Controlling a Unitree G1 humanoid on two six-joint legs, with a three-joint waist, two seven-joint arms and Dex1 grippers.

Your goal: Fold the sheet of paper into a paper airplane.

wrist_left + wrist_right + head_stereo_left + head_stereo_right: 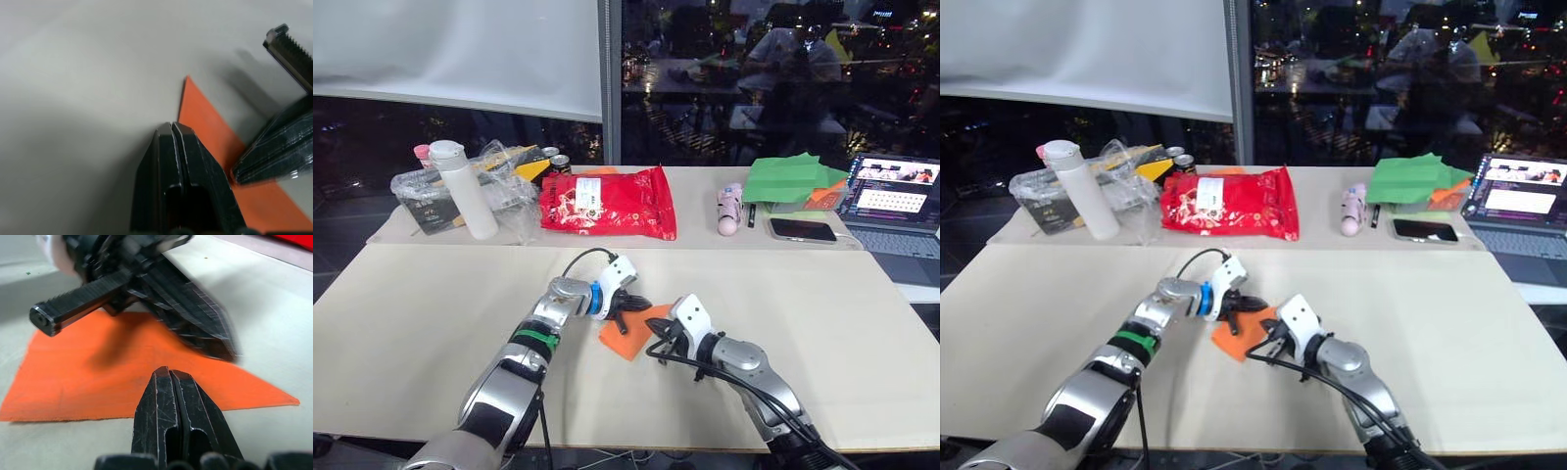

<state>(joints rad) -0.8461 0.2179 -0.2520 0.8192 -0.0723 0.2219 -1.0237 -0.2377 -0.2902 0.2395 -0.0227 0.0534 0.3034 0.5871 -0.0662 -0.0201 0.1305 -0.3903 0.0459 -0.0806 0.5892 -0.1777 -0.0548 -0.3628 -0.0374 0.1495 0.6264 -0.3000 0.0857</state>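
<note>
The sheet of paper [631,333], bright orange and already creased into a pointed wedge, lies flat on the cream table [431,323] just below the middle of the left eye view. Both grippers meet over it. The left gripper [628,311] comes in from the left with its fingers pressed together, tips at the paper's upper edge. The right gripper [658,345], at the paper's lower right corner, also looks closed, seemingly resting on the sheet rather than pinching it. A red snack bag [607,201] sits higher up.
</note>
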